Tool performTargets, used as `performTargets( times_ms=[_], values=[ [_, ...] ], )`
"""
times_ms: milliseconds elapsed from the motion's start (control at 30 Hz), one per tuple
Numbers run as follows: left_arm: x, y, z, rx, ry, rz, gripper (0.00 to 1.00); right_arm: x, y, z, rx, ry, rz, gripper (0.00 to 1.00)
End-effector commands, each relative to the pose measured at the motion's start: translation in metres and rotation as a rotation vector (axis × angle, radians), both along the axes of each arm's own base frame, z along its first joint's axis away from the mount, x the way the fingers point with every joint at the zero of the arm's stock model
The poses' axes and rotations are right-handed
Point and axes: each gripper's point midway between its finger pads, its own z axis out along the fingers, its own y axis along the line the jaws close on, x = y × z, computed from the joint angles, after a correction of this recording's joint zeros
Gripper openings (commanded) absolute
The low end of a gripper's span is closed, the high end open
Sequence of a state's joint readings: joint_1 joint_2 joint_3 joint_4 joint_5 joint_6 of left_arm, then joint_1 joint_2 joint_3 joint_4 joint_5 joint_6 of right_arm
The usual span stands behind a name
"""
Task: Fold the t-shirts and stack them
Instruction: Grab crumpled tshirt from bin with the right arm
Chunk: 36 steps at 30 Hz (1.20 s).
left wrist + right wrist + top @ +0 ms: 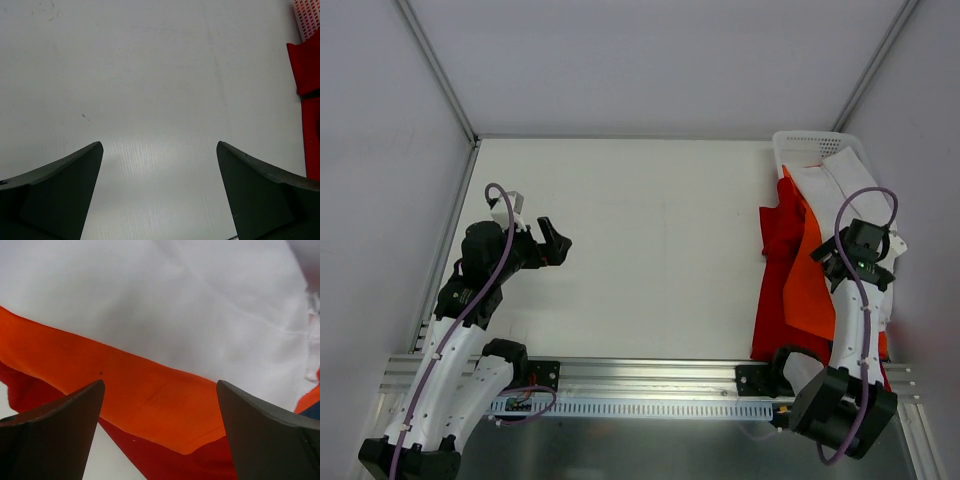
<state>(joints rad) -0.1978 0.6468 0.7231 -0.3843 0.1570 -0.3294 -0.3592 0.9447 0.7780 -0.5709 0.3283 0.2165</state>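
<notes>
Three t-shirts lie heaped at the table's right edge: a red t-shirt (775, 245) on the left, an orange t-shirt (808, 285) over it, and a white t-shirt (848, 185) reaching into the basket. My right gripper (850, 262) hovers open above this heap. Its wrist view shows the white t-shirt (200, 300), the orange t-shirt (125, 380) and the red t-shirt (175, 462) under the spread right gripper (160, 390), nothing between the fingers. My left gripper (558, 245) is open over bare table at the left, far from the shirts; the left gripper (160, 150) holds nothing.
A white mesh basket (802, 146) stands at the back right corner, partly under the white shirt. The left wrist view catches the red shirt (305, 65) and the basket (309, 15) at its right edge. White walls enclose the table (650, 230).
</notes>
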Motion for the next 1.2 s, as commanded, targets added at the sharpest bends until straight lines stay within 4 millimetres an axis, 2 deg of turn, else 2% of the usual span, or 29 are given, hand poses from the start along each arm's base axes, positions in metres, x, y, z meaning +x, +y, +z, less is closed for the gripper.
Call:
performTargets(
  times_ms=[0, 100, 167, 300, 567, 700, 833, 967, 1100, 1167],
  values=[
    [-0.002, -0.006, 0.004, -0.006, -0.015, -0.032, 0.99, 0.017, 0.018, -0.023, 0.156, -0.029, 0.039, 1.0],
    [-0.003, -0.005, 0.004, -0.004, -0.017, -0.027, 0.99, 0.019, 0.014, -0.04, 0.165, 0.011, 0.017, 1.0],
    [-0.003, -0.005, 0.005, -0.004, -0.022, -0.029, 0.99, 0.023, 0.019, -0.051, 0.202, 0.022, 0.035, 0.99],
    [-0.004, -0.006, 0.006, -0.01, -0.024, -0.037, 0.99, 0.023, 0.016, -0.056, 0.201, 0.039, 0.02, 0.99],
    [-0.004, -0.011, 0.004, -0.022, -0.008, -0.06, 0.99, -0.007, -0.022, -0.04, 0.044, 0.026, -0.168, 1.0],
    [-0.004, -0.012, 0.004, -0.02, -0.005, -0.062, 0.99, -0.018, -0.032, -0.031, 0.008, -0.003, -0.238, 0.99],
    [-0.005, -0.012, 0.003, -0.021, -0.003, -0.063, 0.99, -0.016, -0.028, -0.041, 0.042, 0.025, -0.218, 0.99],
    [-0.005, -0.013, 0.002, -0.024, 0.001, -0.066, 0.99, -0.012, -0.017, -0.068, 0.133, 0.117, -0.174, 0.99],
    [-0.005, -0.014, 0.001, -0.024, 0.007, -0.072, 0.99, -0.007, -0.006, -0.084, 0.202, 0.144, -0.134, 0.99],
    [-0.004, -0.015, 0.001, -0.025, 0.007, -0.073, 0.99, -0.008, -0.007, -0.085, 0.198, 0.151, -0.138, 0.99]
  ],
)
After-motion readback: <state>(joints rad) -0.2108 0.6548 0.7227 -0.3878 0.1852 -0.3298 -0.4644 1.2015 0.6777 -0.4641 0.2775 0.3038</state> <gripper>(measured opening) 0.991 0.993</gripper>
